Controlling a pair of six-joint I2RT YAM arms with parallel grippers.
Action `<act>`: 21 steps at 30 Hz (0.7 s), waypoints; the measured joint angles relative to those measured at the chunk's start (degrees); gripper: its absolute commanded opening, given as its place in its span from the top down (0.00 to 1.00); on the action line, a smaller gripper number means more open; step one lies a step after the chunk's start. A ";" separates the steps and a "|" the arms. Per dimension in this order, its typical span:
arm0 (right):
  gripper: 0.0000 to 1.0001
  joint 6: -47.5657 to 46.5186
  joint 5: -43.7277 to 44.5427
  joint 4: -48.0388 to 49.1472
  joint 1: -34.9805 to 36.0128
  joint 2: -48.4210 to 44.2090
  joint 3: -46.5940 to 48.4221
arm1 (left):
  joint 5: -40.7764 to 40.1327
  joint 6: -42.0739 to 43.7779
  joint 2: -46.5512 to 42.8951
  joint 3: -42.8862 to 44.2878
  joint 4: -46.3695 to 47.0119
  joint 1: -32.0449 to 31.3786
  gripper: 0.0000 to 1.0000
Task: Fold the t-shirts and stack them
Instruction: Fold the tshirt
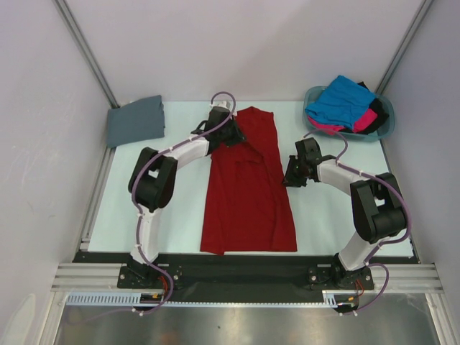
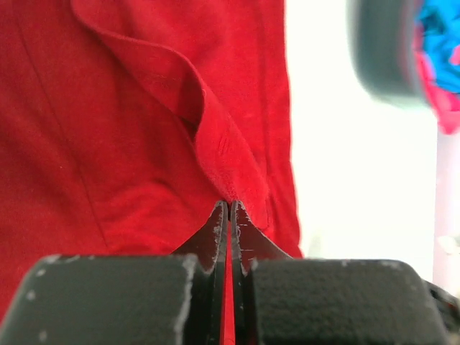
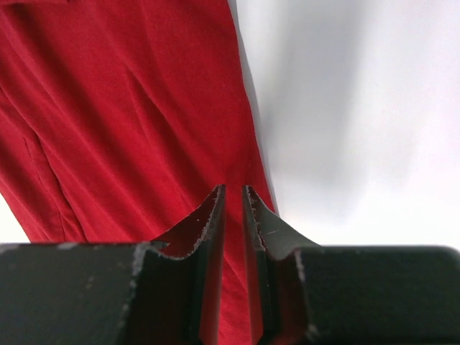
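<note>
The deep red t-shirt (image 1: 248,194) lies lengthwise in the middle of the table, its sides folded in. My left gripper (image 1: 233,136) is at its far left part, shut on a raised fold of the red cloth (image 2: 215,136) that rises to my fingertips (image 2: 228,205). My right gripper (image 1: 289,180) is at the shirt's right edge (image 3: 129,108), jaws a narrow gap apart, nothing clearly held (image 3: 233,190). The slate grey t-shirt (image 1: 135,121) lies folded at the far left. The bright blue (image 1: 338,100), hot pink (image 1: 368,118) and black (image 1: 379,122) t-shirts lie bunched in the basket.
The teal plastic basket (image 1: 384,134) stands at the far right corner and shows blurred in the left wrist view (image 2: 388,50). White walls and metal frame posts enclose the table. A black rail runs along the near edge by the arm bases.
</note>
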 measured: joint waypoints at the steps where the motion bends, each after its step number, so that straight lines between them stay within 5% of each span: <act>1: 0.80 0.00 0.00 -0.02 0.00 -0.09 -0.13 | -0.07 0.15 -1.11 -0.20 -0.20 -0.02 1.00; 9: 0.80 0.02 0.07 -0.66 0.02 -2.51 -1.03 | -0.85 0.39 -7.54 -4.90 -2.21 -0.31 0.99; 14: 0.80 0.02 0.20 -0.72 0.04 -3.52 -1.09 | -1.29 0.55 -8.07 -9.88 -3.72 -0.50 0.42; 21: 0.80 0.00 0.42 -1.07 0.04 -3.74 -1.31 | -2.12 0.42 -8.07 -13.51 -5.22 -0.55 0.09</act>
